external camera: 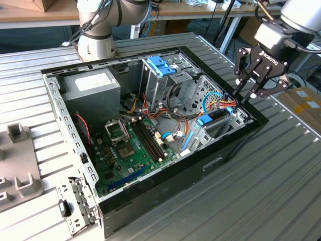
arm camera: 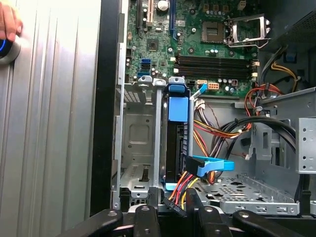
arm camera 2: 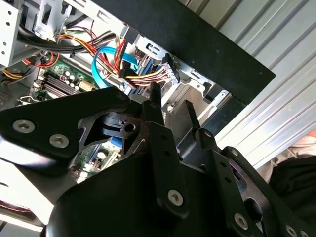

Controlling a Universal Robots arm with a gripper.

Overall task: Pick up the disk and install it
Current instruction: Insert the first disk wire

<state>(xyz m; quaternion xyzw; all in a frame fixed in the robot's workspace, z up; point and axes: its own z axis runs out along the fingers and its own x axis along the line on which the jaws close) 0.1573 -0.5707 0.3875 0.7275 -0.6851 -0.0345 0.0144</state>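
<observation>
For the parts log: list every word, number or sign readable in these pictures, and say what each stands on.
Only one word can be quoted with certainty.
White word on the gripper, exterior view: "ROBOTIQ".
White sticker on the grey box: print blurred.
White markings on the circuit board, first wrist view: too small to read.
The disk, standing in its bay: no readable label faces the camera.

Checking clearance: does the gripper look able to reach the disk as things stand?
Probably yes: the gripper hovers open just above the disk, whose edge lies exposed, though cables crowd one end.
</observation>
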